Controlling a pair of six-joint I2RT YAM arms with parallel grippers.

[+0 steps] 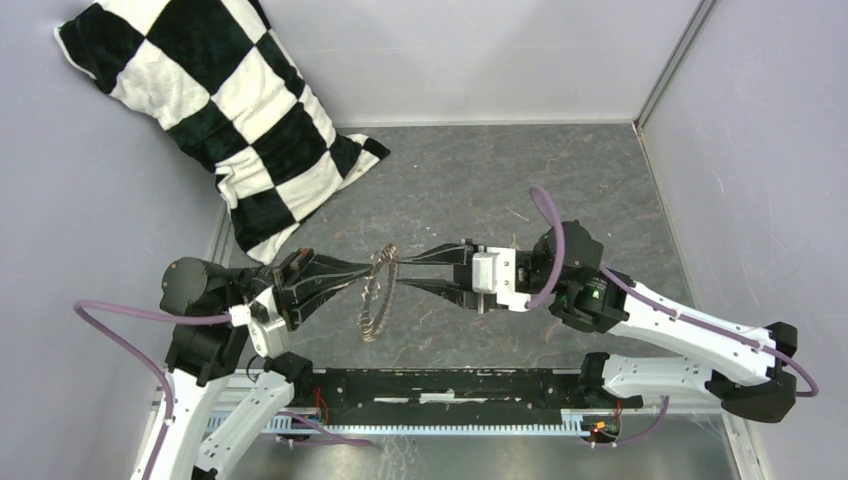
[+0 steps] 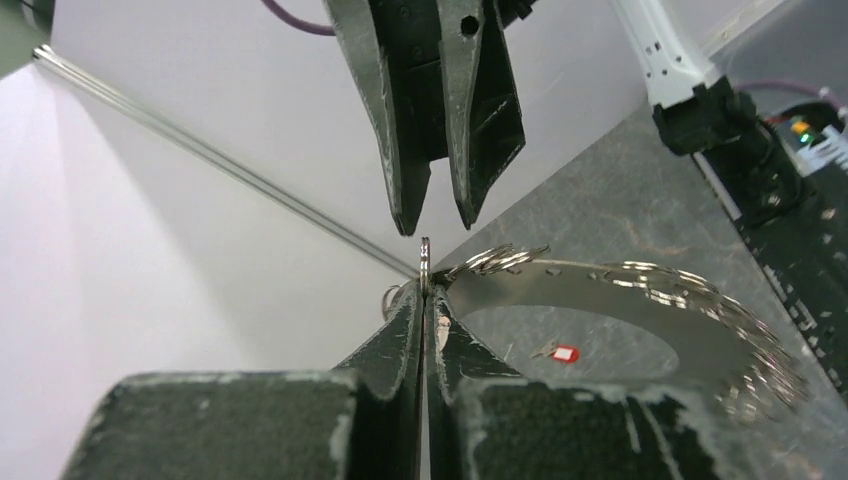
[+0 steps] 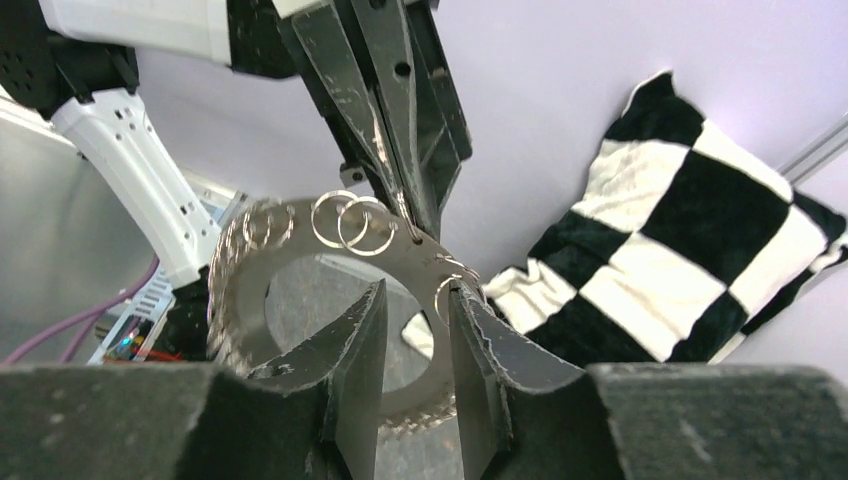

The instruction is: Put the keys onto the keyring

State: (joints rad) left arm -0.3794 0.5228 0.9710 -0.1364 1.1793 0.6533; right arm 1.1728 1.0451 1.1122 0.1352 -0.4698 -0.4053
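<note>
The keyring (image 1: 378,292), a flat metal ring fringed with small split rings, hangs upright above the table between both arms. My left gripper (image 1: 368,270) is shut on its upper rim, as the left wrist view shows (image 2: 425,290). My right gripper (image 1: 402,262) faces it from the other side, open, with its tips (image 3: 417,290) just short of the keyring's band (image 3: 240,300). One small split ring touches its right fingertip (image 3: 462,296). A key with a red tag (image 2: 563,353) lies on the table, seen through the keyring's (image 2: 620,290) hollow centre.
A black-and-white checked pillow (image 1: 230,110) leans in the far left corner and shows again in the right wrist view (image 3: 680,240). Pale walls close the table on three sides. A black rail (image 1: 440,385) runs along the near edge between the arm bases.
</note>
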